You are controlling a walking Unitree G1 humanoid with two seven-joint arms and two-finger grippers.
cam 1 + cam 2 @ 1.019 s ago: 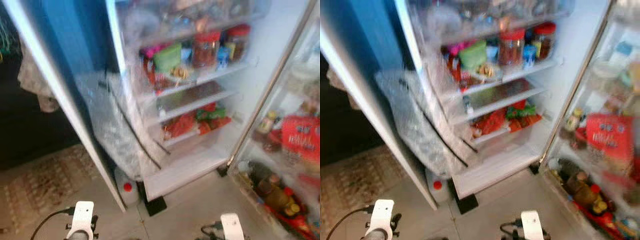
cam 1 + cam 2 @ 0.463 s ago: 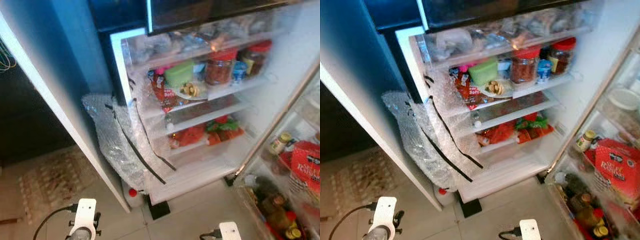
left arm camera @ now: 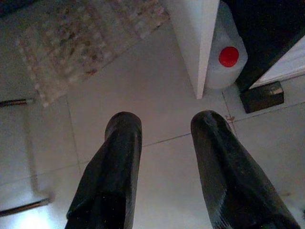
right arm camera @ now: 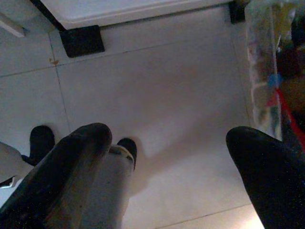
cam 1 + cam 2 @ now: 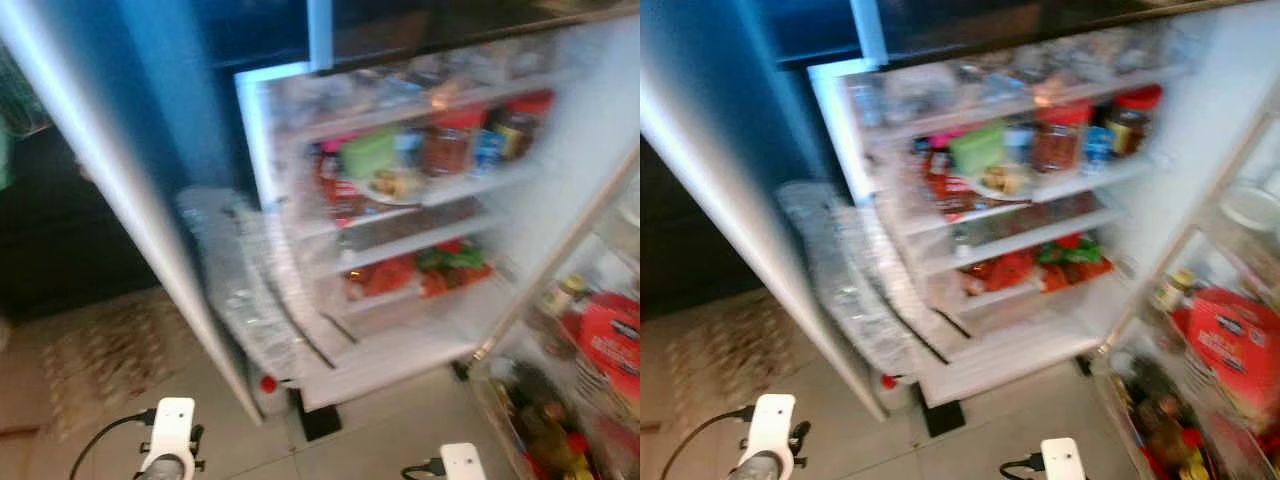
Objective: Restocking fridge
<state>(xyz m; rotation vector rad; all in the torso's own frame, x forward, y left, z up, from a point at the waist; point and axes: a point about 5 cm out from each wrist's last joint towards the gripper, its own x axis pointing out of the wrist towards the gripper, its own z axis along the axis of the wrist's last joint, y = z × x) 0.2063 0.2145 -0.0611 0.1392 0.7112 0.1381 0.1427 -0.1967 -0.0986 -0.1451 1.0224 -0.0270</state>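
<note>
Head camera is swinging: the whole picture is shifting and smearing compared with half a second ago, while the fridge [image 5: 1040, 200] is keeping its place, door wide open. I'm seeing red-lidded jars [image 5: 1060, 135] sitting on an upper shelf beside a green tub [image 5: 978, 148]. Left gripper [image 3: 164, 143] is hanging low over the floor tiles [image 3: 162, 109], fingers apart, near a red-capped jug [image 3: 228, 56]. Right gripper [image 4: 171, 143] is also hanging over tile, fingers spread wide, holding nothing.

My head cameras look down into the open fridge [image 5: 1020, 230]; both wrist cameras face the tiled floor [image 3: 157, 109] near its base.
</note>
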